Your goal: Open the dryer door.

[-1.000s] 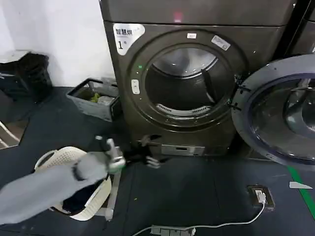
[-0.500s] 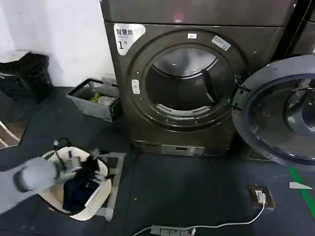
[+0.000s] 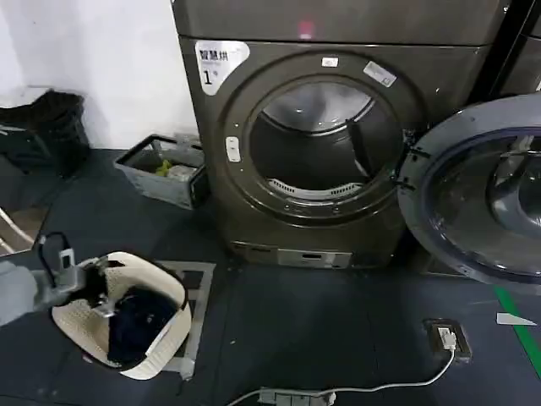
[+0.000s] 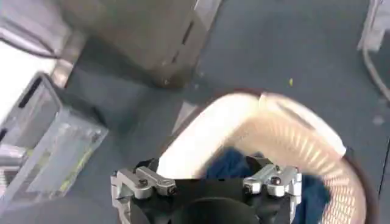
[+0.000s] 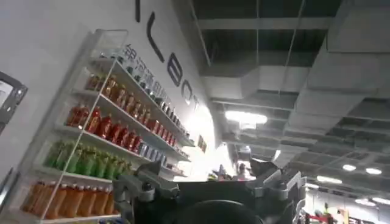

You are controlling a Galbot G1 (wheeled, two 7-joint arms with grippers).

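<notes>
- Dryer door (image 3: 473, 190): we found it swung fully open at the 3 o'clock edge of the head view, hinged on the right side of the dark grey machine (image 3: 338, 51) stickered "1". Its grey inner face turned toward us, with tinted glass in the middle.
- Drum opening (image 3: 317, 139): exposed and round, at about 12 o'clock in the head view, with a metal drum inside.
- Left end effector (image 3: 95, 286): we logged it low at 8 o'clock in the head view, over the rim of the laundry basket (image 3: 72, 320), well apart from the door. In the left wrist view the left end effector's (image 4: 204, 182) mount sat above the basket (image 4: 292, 131); we could not tell whether its fingers were spread or pressed together.
- Laundry basket: cream, perforated, on the dark floor, holding dark blue clothing (image 3: 139, 326).
- Grey crate (image 3: 161, 173): on the floor at 10 o'clock, just beside the machine's left side.
- Power strip and cable (image 3: 338, 393): on the floor at 6 o'clock.
- Right end effector (image 5: 213, 195): we noted it pointing up toward a ceiling and shelves of bottles (image 5: 97, 152); we could not tell its finger state.
</notes>
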